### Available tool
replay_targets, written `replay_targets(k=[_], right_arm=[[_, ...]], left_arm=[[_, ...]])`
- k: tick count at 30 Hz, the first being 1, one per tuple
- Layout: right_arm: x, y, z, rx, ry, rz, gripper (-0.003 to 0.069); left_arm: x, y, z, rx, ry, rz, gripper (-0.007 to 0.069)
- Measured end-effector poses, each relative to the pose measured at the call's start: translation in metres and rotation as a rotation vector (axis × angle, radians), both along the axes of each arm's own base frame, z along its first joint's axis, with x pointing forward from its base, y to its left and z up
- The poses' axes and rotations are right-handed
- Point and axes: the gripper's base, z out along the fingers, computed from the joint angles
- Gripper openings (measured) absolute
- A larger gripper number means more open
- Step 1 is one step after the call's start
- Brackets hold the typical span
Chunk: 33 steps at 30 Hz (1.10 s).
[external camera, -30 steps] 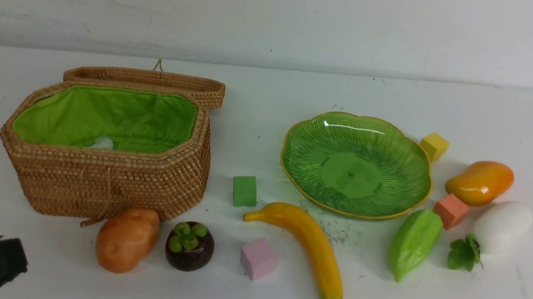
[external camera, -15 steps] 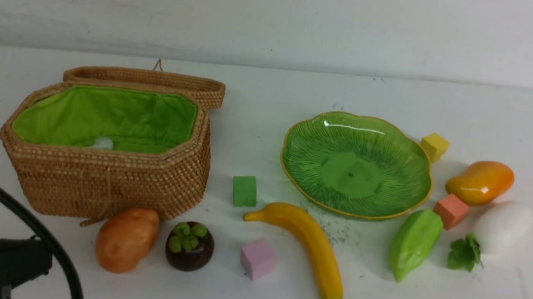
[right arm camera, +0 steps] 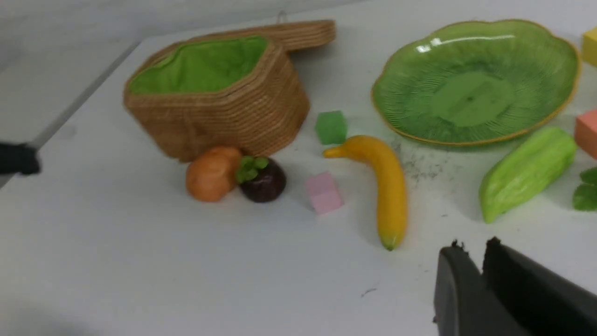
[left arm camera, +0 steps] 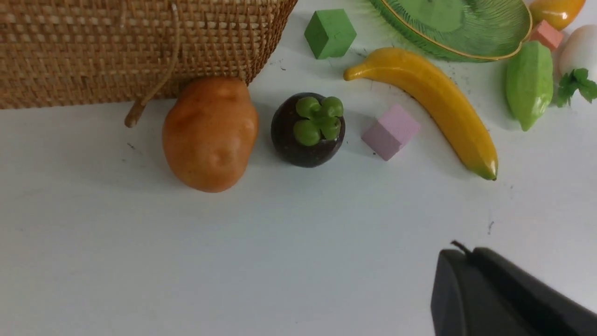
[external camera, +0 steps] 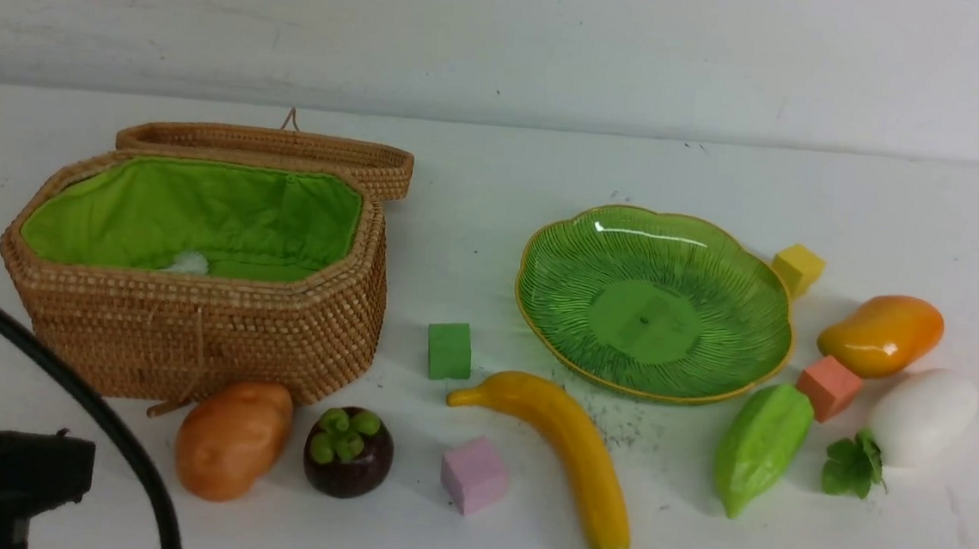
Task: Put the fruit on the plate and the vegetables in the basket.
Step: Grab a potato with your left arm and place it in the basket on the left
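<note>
**A:** Left gripper (external camera: 54, 468), what's its state?
**B:** Closed on nothing, well above the near left of the surface (external camera: 933, 219).
**A:** And the things?
**B:** The basket (external camera: 192, 331) stands with its lid open. The potato (external camera: 232, 437) is just in front, with the mangosteen (external camera: 348, 452) beside it. Then comes the banana (external camera: 567, 452), near the plate (external camera: 651, 307). The light-green ridged piece (external camera: 760, 444), mango (external camera: 882, 335) and radish (external camera: 923, 415) lie by the plate's right side.
**A:** Right gripper (right arm camera: 472, 254)?
**B:** Jaws slightly apart, holding nothing.
</note>
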Motion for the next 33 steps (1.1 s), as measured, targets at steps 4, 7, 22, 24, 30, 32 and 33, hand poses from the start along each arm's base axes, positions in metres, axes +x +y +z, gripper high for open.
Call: replay_targets(k=[4, 7, 22, 24, 30, 32, 33], right_arm=[[-0.022, -0.003, 0.041, -0.046, -0.077, 0.152, 0.0089], [-0.034, -0.005, 0.053, -0.09, -0.072, 0.254, 0.0089], [-0.043, -0.01, 0.061, -0.159, -0.147, 0.371, 0.0097], [-0.043, -0.01, 0.061, -0.166, -0.153, 0.373, 0.0097], [-0.043, -0.01, 0.061, -0.178, -0.165, 0.379, 0.0097], [-0.043, -0.01, 0.061, -0.185, -0.171, 0.381, 0.0097], [-0.043, -0.01, 0.061, -0.186, -0.172, 0.381, 0.0098]], left_arm=[[0.013, -0.01, 0.013, 0.081, 0.061, -0.073, -0.0013], [0.024, -0.016, 0.009, 0.153, 0.11, -0.094, -0.0013], [0.088, -0.041, -0.036, 0.289, 0.218, -0.088, 0.016], [0.098, -0.044, -0.048, 0.315, 0.253, -0.09, 0.0258], [0.136, -0.045, -0.085, 0.359, 0.287, -0.049, 0.0573], [0.146, -0.045, -0.098, 0.371, 0.294, -0.045, 0.0638], [0.149, -0.046, -0.102, 0.379, 0.299, -0.046, 0.0651]])
